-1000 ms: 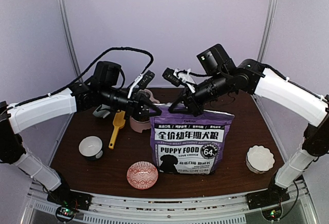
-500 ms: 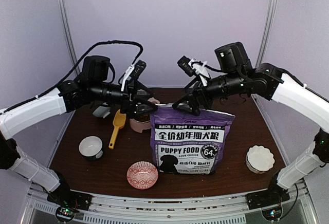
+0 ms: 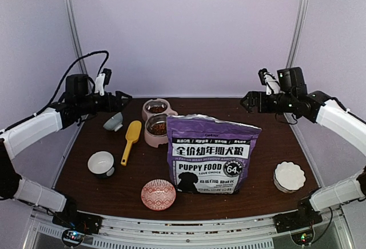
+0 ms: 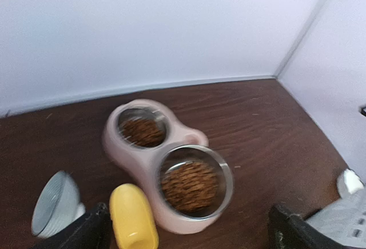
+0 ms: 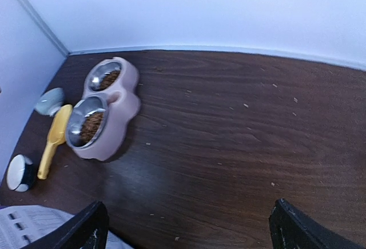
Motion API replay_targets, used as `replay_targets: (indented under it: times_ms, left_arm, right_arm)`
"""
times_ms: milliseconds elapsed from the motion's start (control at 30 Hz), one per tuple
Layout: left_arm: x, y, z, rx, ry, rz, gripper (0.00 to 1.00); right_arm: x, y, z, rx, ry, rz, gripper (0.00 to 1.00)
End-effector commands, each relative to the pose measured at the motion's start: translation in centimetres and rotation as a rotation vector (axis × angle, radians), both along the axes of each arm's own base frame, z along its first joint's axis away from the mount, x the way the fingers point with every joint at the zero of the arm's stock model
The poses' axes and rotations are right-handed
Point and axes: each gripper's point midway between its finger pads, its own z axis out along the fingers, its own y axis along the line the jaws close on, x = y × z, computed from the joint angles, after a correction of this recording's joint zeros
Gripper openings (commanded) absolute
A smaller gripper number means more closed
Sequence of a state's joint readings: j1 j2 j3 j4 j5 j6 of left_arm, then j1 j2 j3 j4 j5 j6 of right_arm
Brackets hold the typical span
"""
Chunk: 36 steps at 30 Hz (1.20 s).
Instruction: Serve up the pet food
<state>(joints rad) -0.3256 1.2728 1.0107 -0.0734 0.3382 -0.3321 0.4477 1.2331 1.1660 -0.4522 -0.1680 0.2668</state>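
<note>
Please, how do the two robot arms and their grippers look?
The left arm and right arm have white shells with black joints. A black cable loops above the left one. The left gripper and right gripper are black, with small white parts near the wrists.

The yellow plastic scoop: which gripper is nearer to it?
Left. The left gripper hangs high above the table, near the yellow plastic scoop; the right gripper is far off to the scoop's right.

left arm [image 3: 31, 130]: white shell links, black joints and wrist | right arm [image 3: 343, 119]: same white-and-black build | black cable [image 3: 80, 60]: loops above the left forearm | left gripper [image 3: 122, 96], right gripper [image 3: 246, 101]: black fingers | bases [image 3: 80, 222]: black blocks, small lit dots below
</note>
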Motion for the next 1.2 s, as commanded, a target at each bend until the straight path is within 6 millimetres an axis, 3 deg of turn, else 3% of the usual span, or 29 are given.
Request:
replay_targets:
  times_ms: [0, 100, 200, 300, 333, 467, 600, 733, 800, 900, 1167]
  left_arm:
    - [3.2, 9.5, -4.9, -0.053, 0.074, 0.312, 0.98]
    - [2.6, 16.3, -6.2, -0.1, 0.051, 0.494, 0.98]
    - [0.3, 22.6, -6.6, -0.049, -0.017, 0.737, 0.98]
    - [-2.4, 25.8, -6.8, 0.091, -0.12, 0.893, 0.98]
    - [-3.0, 25.8, -6.2, 0.115, -0.197, 0.891, 0.98]
    - [-4.4, 24.9, -8.4, 0.194, -0.284, 0.836, 0.98]
    - [-3.4, 24.2, -10.9, 0.256, -0.225, 0.806, 0.98]
    - [-2.4, 24.0, -11.2, 0.296, -0.249, 0.836, 0.98]
    - [-1.4, 23.9, -10.2, 0.307, -0.276, 0.841, 0.98]
    - [-0.7, 24.2, -10.6, 0.335, -0.251, 0.851, 0.98]
    - [-1.2, 24.3, -10.3, 0.337, -0.279, 0.862, 0.98]
  right_arm:
    - [2.1, -6.6, -2.6, 0.025, -0.005, -0.227, 1.0]
    - [2.3, -11.9, -4.1, 0.032, -0.026, -0.361, 1.0]
    - [1.4, -16.3, -5.3, 0.028, -0.099, -0.482, 1.0]
    - [-0.1, -19.3, -5.1, 0.008, -0.222, -0.584, 1.0]
    - [-0.6, -20.1, -5.1, -0.004, -0.263, -0.615, 1.0]
    - [-2.3, -21.6, -6.0, -0.032, -0.397, -0.685, 1.0]
    - [-2.6, -21.9, -7.7, -0.047, -0.441, -0.696, 1.0]
    - [-2.0, -22.5, -9.6, -0.091, -0.421, -0.724, 1.0]
    - [-1.6, -22.6, -9.9, -0.105, -0.411, -0.722, 1.0]
    - [-1.1, -22.5, -10.1, -0.114, -0.403, -0.713, 1.0]
    - [-1.0, -22.5, -9.9, -0.116, -0.43, -0.713, 1.0]
